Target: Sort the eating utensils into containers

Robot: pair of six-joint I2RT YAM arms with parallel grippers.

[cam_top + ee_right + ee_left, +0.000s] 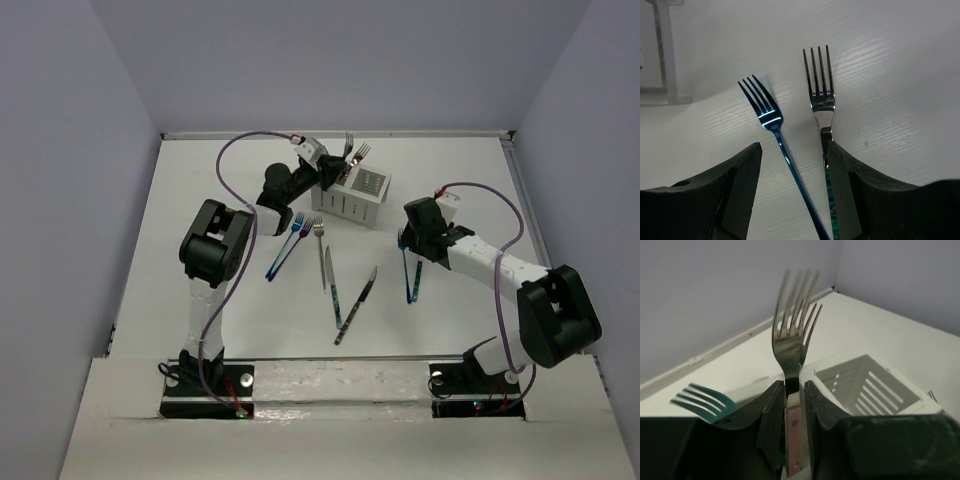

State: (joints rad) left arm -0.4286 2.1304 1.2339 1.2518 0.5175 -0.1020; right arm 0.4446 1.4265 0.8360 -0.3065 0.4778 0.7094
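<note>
The white slotted caddy [352,196] stands at the back of the table, with two forks [352,150] upright in its left end. My left gripper [329,174] is at that end. In the left wrist view a silver fork [790,340] rises between the jaws, which stand narrowly open [794,387] with a thin gap beside its neck. The other compartment [875,385] is empty. My right gripper [792,150] hangs open over a blue fork [771,120] and a silver-headed, teal-handled fork [821,95] lying on the table; the second lies along the right finger.
Loose on the table lie a blue and a purple fork [286,245], a silver fork [320,250] and two knives [331,290] [358,303]. A teal fork head [702,401] shows left of the left jaws. Walls close in the back and sides.
</note>
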